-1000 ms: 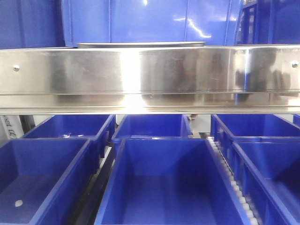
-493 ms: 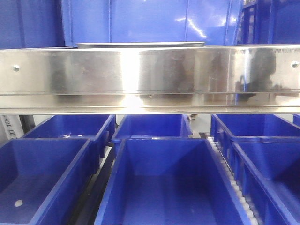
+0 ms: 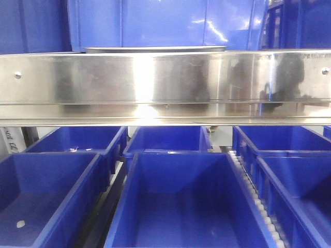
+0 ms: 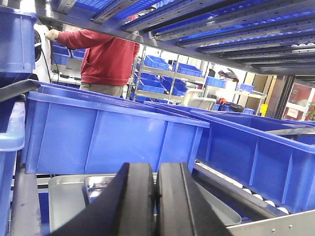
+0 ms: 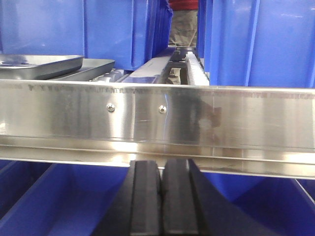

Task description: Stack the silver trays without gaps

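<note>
Front view: one long steel rail (image 3: 165, 85) is spanning the whole width, with a screw near each end. Just above the rail, the thin rim of one tray (image 3: 155, 49) is showing left of centre; whether a second is lying in it I cannot tell from here. Behind the tray, big blue bins (image 3: 165, 23) are standing close along the back. Below the rail, six smaller bins (image 3: 178, 201) are sitting in two rows, all open at the top. No gripper is showing here.

Left wrist view: the left gripper (image 4: 156, 196) is keeping its jaws pressed together, holding nothing. Two trays are lying beyond the jaws and lower: a small tray (image 4: 96, 182) is sitting inside a wider tray (image 4: 64, 201), toward its far side. A blue bin (image 4: 110, 135) is standing right behind them, so room at the back edge is tight; a second bin (image 4: 256, 152) is standing to the right. A person in a red top (image 4: 106, 54) is standing behind the bins.

Right wrist view: the right gripper (image 5: 160, 196) is sitting below the rail (image 5: 157, 120), jaws closed flat against each other and empty. Above the rail and left of the jaws, two trays are showing, one (image 5: 34, 64) resting over the other (image 5: 91, 66), whose rim is sticking out to the right. Blue bins (image 5: 118, 29) are crowding behind.
</note>
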Motion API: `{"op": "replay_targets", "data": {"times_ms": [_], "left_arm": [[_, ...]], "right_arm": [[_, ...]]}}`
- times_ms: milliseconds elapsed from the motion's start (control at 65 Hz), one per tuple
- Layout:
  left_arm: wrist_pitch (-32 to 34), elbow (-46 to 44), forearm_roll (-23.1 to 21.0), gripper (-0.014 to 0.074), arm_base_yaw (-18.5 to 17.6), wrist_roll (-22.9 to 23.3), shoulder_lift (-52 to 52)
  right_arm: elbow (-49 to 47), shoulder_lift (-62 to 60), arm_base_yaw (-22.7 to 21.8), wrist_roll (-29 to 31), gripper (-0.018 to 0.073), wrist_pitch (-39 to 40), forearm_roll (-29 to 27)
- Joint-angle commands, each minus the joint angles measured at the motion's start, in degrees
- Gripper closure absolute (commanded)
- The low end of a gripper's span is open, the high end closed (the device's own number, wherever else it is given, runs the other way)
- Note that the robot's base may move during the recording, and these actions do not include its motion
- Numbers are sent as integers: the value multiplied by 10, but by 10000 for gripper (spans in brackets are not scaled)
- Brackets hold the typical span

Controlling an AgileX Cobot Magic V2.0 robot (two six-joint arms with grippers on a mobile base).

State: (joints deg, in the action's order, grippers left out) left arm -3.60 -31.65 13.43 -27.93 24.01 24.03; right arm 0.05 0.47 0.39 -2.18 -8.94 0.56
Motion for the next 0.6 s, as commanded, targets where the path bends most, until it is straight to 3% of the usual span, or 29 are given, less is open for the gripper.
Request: {"op": "replay_targets", "data": {"times_ms": [0,169,231,308,400,585], "left_arm": [[15,1,3,584,-5,-1,-2],[13,7,2,584,6,-15,-15],[14,19,-17,584,35,-70,-34],[14,46,-80,584,87,-189,-64],[14,95,-149,584,145,-260,-103],[9,199,-163,584,233,-264,-170]], "right_arm": [[0,-5,-2,2,640,4,-1],[0,-5,-2,2,640,4,-1],[0,-5,-2,2,640,4,-1],[0,-5,-2,2,640,4,-1],[0,-5,-2,2,640,4,-1],[0,-5,-2,2,640,4,-1]]}}
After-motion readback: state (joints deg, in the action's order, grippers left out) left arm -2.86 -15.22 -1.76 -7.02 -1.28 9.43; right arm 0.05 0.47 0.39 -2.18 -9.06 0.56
